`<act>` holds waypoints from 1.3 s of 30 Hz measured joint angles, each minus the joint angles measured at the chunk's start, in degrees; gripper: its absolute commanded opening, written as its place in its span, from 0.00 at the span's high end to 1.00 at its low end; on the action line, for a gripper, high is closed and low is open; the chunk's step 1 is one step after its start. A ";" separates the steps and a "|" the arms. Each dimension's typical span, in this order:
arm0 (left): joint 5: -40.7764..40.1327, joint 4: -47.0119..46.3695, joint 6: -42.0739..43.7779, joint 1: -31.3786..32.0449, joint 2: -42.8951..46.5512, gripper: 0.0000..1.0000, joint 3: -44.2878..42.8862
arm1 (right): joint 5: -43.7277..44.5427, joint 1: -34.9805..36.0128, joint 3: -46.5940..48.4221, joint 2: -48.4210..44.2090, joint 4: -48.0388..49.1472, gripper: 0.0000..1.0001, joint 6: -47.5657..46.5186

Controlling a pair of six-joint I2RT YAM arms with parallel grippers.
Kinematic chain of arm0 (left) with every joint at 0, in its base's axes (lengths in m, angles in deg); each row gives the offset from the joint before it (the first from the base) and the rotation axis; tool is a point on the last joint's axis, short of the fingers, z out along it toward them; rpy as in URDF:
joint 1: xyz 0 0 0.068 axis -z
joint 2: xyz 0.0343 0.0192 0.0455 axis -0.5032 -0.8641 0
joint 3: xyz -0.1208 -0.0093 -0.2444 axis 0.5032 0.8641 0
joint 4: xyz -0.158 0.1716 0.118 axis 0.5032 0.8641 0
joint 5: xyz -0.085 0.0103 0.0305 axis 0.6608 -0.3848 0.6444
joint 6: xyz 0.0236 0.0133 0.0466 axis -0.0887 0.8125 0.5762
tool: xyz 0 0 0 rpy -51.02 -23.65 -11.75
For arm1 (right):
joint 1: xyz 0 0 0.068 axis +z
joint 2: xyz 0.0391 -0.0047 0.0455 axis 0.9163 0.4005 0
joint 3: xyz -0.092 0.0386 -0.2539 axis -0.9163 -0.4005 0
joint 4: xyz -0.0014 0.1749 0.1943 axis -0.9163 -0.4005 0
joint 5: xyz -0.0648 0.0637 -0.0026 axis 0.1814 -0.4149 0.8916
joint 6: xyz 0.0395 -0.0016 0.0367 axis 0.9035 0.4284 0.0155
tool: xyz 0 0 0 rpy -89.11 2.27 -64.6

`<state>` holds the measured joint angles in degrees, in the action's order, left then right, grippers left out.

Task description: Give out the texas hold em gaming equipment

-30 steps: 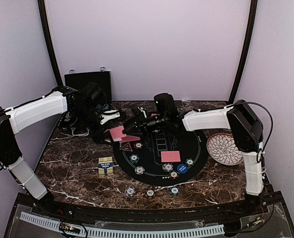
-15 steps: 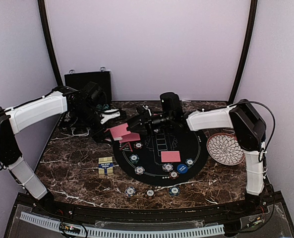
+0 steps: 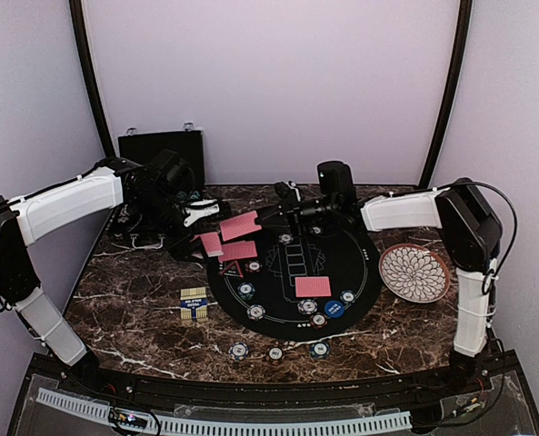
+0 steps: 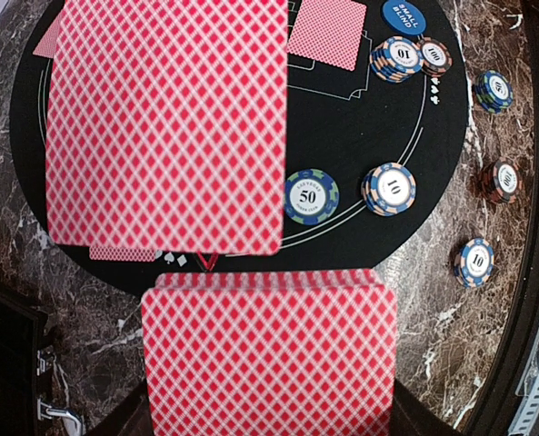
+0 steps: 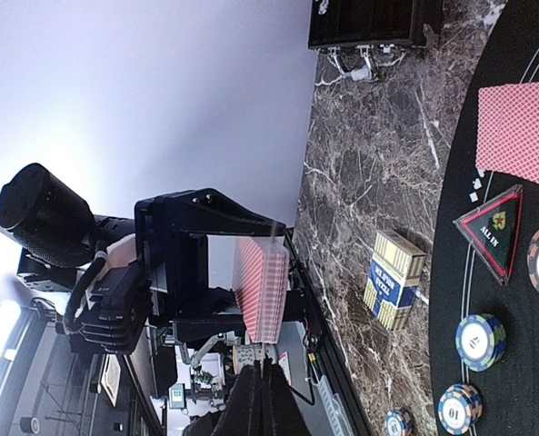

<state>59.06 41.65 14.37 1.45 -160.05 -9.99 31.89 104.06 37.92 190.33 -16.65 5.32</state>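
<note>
The black hard case [image 3: 160,145] stands behind the left claw [image 3: 196,238]. A small blue-and-yellow card box [image 3: 194,302] lies in front of that claw on the marble table [image 3: 124,309]. A round black mat [image 3: 342,259] spreads below the right claw [image 3: 271,215], and the petal-patterned white plate [image 3: 414,272] sits well off to that claw's right.

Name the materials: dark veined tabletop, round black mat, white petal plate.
Dark veined tabletop: marble or laminate imitation, white veining. Round black mat: matte felt or rubber, no glare. White petal plate: likely ceramic or melamine, smooth rim.

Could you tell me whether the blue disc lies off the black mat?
No, the blue disc sits on the black mat beside chip stacks.
</note>
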 measured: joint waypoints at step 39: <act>-0.44 0.13 0.00 0.00 0.02 1.00 0.28 | 11.65 -19.08 26.73 20.02 -27.43 1.00 -20.92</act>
<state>58.63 41.79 14.37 1.45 -160.03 -9.70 43.54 84.98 64.65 210.35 -44.08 -15.60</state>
